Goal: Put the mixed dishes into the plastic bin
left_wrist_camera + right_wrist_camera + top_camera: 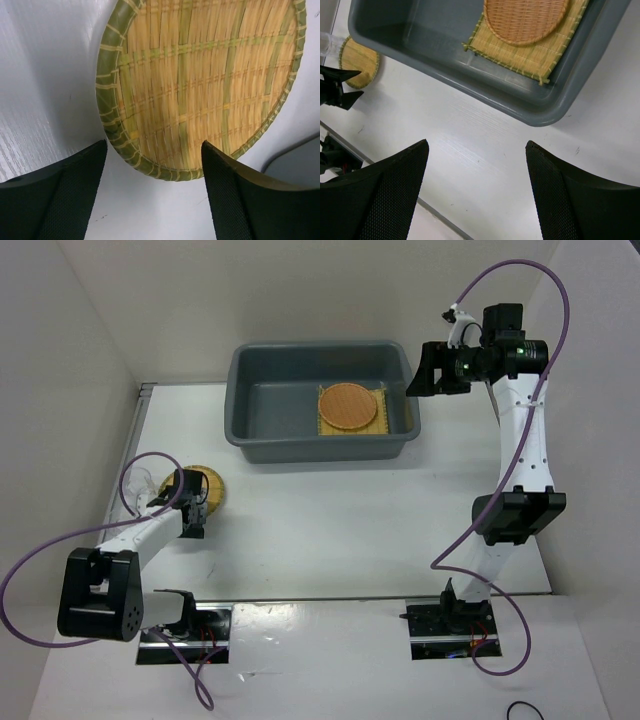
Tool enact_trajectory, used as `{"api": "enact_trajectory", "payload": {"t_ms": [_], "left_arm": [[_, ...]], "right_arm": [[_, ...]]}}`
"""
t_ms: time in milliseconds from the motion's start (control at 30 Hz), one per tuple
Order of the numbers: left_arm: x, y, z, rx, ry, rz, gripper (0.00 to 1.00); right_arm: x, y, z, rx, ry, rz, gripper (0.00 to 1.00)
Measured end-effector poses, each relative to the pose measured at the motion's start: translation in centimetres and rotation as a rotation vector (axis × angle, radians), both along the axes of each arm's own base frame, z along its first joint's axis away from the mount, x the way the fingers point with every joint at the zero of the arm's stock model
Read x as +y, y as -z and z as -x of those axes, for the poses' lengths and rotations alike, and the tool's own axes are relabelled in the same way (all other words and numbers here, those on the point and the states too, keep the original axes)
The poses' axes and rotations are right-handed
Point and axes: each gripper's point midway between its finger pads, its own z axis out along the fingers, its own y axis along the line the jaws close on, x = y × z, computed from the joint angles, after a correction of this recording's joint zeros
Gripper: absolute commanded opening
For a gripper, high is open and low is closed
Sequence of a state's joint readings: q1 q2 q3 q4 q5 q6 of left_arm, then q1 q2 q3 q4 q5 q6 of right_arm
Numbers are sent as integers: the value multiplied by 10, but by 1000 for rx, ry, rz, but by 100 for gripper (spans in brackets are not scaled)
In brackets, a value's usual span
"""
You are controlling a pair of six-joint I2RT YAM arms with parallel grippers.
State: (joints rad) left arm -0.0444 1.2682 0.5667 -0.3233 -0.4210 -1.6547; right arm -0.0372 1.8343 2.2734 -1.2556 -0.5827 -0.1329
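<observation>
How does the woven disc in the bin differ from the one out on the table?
The disc in the bin is orange; the disc on the table is yellower with a greenish rim. The disc in the bin lies on the square mat in the grey bin; the disc on the table lies on the white table, at the open left gripper. Both are round and woven.

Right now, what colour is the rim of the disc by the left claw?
The disc has a green rim; left wrist view shows it best.

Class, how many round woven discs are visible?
2. Orange woven disc on the square yellow mat in the grey plastic bin; tan woven disc on the table by the left hand.
</observation>
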Motion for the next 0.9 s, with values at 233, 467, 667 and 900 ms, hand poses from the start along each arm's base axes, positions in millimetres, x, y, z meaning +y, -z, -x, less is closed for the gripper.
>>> {"api": "enact_trajectory", "payload": {"t_ms": [233,467,667,900], "left_arm": [[0,3,0,1,5,0,70],[0,6,2,17,29,-10,52],[-3,8,-1,26,57,-5,36],[-12,5,-12,35,124,16,8]], "right_arm": [[-4,5,3,13,18,19,83],[-7,6,2,14,31,33,83],[-7,7,2,15,34,36,83],[-7,7,2,16,33,34,83]]}}
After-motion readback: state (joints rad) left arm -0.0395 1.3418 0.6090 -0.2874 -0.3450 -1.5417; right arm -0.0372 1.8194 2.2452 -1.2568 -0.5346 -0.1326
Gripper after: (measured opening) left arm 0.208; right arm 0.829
